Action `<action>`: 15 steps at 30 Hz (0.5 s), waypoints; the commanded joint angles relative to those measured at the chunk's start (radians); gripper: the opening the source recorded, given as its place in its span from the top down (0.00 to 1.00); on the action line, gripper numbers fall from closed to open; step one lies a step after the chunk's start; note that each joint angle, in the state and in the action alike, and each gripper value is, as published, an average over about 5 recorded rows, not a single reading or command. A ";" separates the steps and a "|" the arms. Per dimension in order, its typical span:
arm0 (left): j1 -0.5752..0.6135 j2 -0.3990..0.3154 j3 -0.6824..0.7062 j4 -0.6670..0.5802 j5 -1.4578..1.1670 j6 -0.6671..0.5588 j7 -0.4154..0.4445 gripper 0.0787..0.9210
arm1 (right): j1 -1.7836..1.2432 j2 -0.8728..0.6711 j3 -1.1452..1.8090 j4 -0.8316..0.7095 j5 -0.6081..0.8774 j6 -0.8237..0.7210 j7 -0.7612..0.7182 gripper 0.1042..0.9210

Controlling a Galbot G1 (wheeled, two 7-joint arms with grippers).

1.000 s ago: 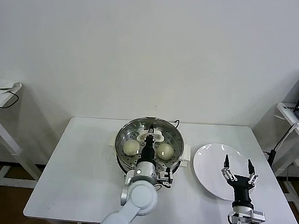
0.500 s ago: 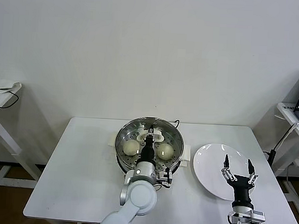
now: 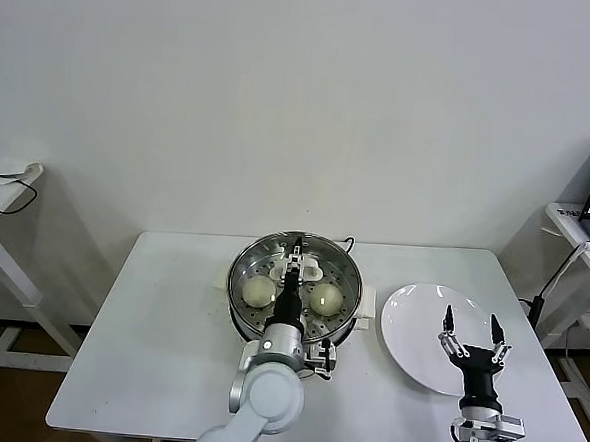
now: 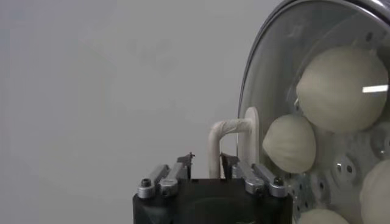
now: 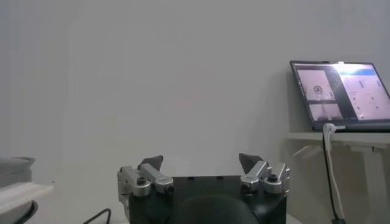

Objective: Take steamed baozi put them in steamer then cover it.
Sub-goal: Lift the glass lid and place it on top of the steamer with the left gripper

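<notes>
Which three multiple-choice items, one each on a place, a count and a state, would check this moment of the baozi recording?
1. Where is the plate?
A. On the table, on the right side of the steamer
B. Inside the steamer
C. On the left edge of the table

2. How many baozi show through the lid in the left wrist view?
A. One
B. Four
C. Seven

3. How does the lid stand?
A. Flat on the plate
B. On the steamer
C. Lifted high above the table

Answers:
1. A: the head view shows the plate beside the steamer, under the right gripper.
2. B: four baozi lie behind the glass.
3. B: the lid covers the steamer, its white handle between the fingers of the left gripper.
</notes>
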 commanded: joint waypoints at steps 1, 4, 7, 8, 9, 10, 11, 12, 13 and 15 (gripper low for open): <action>0.060 0.088 0.014 -0.139 -0.037 0.013 -0.005 0.30 | 0.004 -0.002 -0.001 -0.010 0.000 0.003 0.000 0.12; 0.095 0.123 0.016 -0.209 -0.053 0.017 -0.015 0.23 | 0.009 -0.004 -0.004 -0.019 0.000 0.004 -0.001 0.12; 0.129 0.159 -0.003 -0.297 -0.084 0.019 -0.028 0.17 | 0.013 -0.006 -0.007 -0.029 0.000 0.006 -0.001 0.12; 0.139 0.172 -0.014 -0.329 -0.099 0.019 -0.032 0.15 | 0.015 -0.007 -0.007 -0.032 0.000 0.007 -0.002 0.12; 0.152 0.187 -0.030 -0.365 -0.120 0.019 -0.038 0.14 | 0.016 -0.008 -0.008 -0.035 0.000 0.007 -0.002 0.12; 0.169 0.203 -0.050 -0.402 -0.146 0.018 -0.046 0.13 | 0.017 -0.009 -0.008 -0.037 0.001 0.007 -0.003 0.12; 0.186 0.218 -0.071 -0.435 -0.172 0.017 -0.052 0.12 | 0.018 -0.011 -0.008 -0.039 0.001 0.007 -0.003 0.12; 0.210 0.233 -0.097 -0.469 -0.205 0.015 -0.060 0.12 | 0.018 -0.012 -0.008 -0.039 0.001 0.007 -0.004 0.12; 0.242 0.249 -0.126 -0.505 -0.247 0.010 -0.070 0.12 | 0.019 -0.014 -0.008 -0.039 0.001 0.006 -0.004 0.12; 0.317 0.276 -0.191 -0.563 -0.347 -0.007 -0.104 0.12 | 0.021 -0.018 -0.006 -0.036 0.002 0.002 -0.004 0.12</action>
